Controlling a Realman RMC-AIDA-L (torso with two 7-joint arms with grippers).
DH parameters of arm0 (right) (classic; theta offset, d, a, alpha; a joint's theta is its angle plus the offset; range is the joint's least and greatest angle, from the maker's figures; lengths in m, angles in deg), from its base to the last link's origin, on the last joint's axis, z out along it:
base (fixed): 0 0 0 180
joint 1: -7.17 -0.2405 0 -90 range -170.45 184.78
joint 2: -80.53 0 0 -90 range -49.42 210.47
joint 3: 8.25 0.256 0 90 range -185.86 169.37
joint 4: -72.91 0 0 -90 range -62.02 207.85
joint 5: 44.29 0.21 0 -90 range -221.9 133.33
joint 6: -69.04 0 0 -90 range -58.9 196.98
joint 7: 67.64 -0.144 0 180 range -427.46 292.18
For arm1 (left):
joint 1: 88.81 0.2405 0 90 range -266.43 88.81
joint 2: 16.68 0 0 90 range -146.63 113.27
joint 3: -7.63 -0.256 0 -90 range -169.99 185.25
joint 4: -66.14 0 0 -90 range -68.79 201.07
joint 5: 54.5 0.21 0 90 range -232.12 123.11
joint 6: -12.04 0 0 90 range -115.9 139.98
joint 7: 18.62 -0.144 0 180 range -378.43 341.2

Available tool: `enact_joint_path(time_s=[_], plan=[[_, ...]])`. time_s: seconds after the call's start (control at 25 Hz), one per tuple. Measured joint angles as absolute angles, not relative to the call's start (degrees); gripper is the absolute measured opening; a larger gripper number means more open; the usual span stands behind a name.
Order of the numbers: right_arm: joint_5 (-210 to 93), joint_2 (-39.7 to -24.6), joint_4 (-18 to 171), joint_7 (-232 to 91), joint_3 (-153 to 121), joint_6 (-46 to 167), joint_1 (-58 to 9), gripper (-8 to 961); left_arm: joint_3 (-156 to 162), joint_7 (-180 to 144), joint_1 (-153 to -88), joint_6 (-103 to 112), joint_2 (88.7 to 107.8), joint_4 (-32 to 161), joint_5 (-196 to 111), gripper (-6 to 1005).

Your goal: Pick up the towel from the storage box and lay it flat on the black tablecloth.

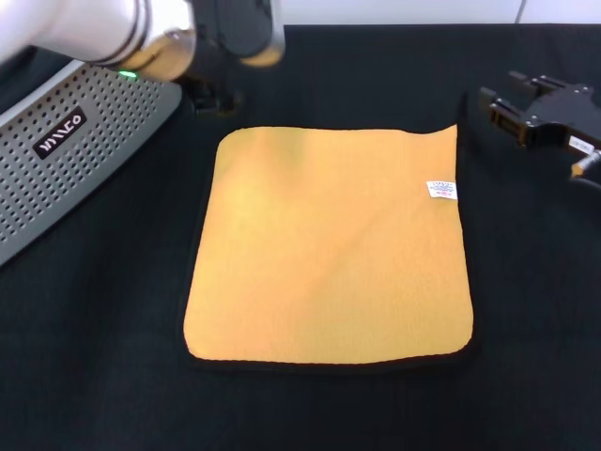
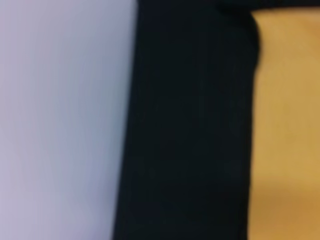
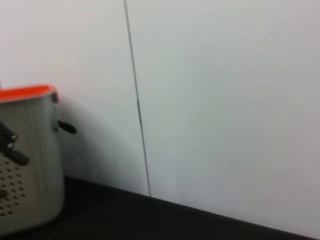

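The yellow-orange towel (image 1: pixel 329 249) lies spread flat on the black tablecloth (image 1: pixel 94 357), with its small white label (image 1: pixel 441 190) near the far right corner. The light grey storage box (image 1: pixel 66 155) with perforated sides and a black label stands at the left edge. My left gripper (image 1: pixel 212 94) hangs just beyond the towel's far left corner, clear of it. My right gripper (image 1: pixel 512 111) sits beside the towel's far right corner, holding nothing. The left wrist view shows the towel's edge (image 2: pixel 287 130) on the tablecloth (image 2: pixel 190 130).
A white wall runs behind the table (image 3: pixel 210 100). The right wrist view shows a grey perforated bin with an orange top edge (image 3: pixel 27 165) at the far side. A pale blurred surface (image 2: pixel 60 120) fills part of the left wrist view.
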State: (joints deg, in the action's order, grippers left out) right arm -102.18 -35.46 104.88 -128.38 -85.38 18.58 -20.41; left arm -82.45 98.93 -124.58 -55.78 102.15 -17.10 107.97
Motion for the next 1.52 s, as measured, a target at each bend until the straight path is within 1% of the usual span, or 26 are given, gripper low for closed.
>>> enact_joint_path(time_s=[0.08,0.24,0.36,0.48,0.56,0.64,0.72,0.76,0.8,0.84,1.04,1.2,1.52], plan=[[-102.0,-35.33,106.6,-128.1,-85.2,14.7,-18.3,363,-80.4,98.9,-121.3,-55.5,103.30,-21.8,105.6,335],[-102.3,-33.95,107.6,-124.6,-85.1,-1.6,-14.7,537,-77.0,95.9,-114.9,-56.0,103.06,-26.5,90.5,481],[-103.9,-33.02,107.3,-122.4,-85.4,-12.4,-12.4,679,-68.5,82.4,-108.8,-61.8,102.96,-21.6,64.9,479],[-108.2,-33.26,107.4,-122.5,-85.4,-20.0,-11.7,696,-58.4,63.2,-105.7,-74.4,102.70,-8.5,41.5,478],[-110.4,-33.92,107.7,-123.4,-85.5,-23.0,-11.9,707,-50.3,51.7,-106.4,-85.8,101.75,6.8,29.6,477],[-111.2,-34.36,107.8,-125.0,-86.3,-24.1,-12.6,718,-44.8,44.9,-107.7,-92.7,99.76,20.1,23.6,476],[-111.4,-34.63,107.8,-127.2,-88.0,-24.4,-14.0,724,-42.0,40.2,-109.0,-97.3,96.36,32.1,21.2,476],[-111.4,-34.68,107.8,-128.1,-88.7,-24.4,-14.7,724,-41.8,39.2,-109.2,-98.2,95.12,35.7,21.5,477],[-111.4,-34.75,107.8,-129.2,-89.6,-24.4,-15.7,724,-42.1,38.7,-109.2,-98.7,94.17,38.9,23.0,479],[-111.4,-34.81,107.9,-129.8,-90.0,-24.5,-16.3,724,-42.2,38.6,-109.1,-98.8,93.78,40.1,24.4,480],[-111.6,-35.04,108.3,-133.6,-91.6,-24.6,-20.0,724,-42.4,39.6,-109.0,-99.2,92.94,39.7,32.8,482],[-111.9,-35.05,108.0,-135.6,-91.8,-24.7,-22.2,724,-42.5,41.2,-108.6,-99.4,92.85,37.5,35.8,482],[-112.0,-35.26,108.4,-136.0,-92.3,-25.0,-22.2,724,-42.2,42.2,-108.9,-99.5,92.60,36.2,37.8,482]])
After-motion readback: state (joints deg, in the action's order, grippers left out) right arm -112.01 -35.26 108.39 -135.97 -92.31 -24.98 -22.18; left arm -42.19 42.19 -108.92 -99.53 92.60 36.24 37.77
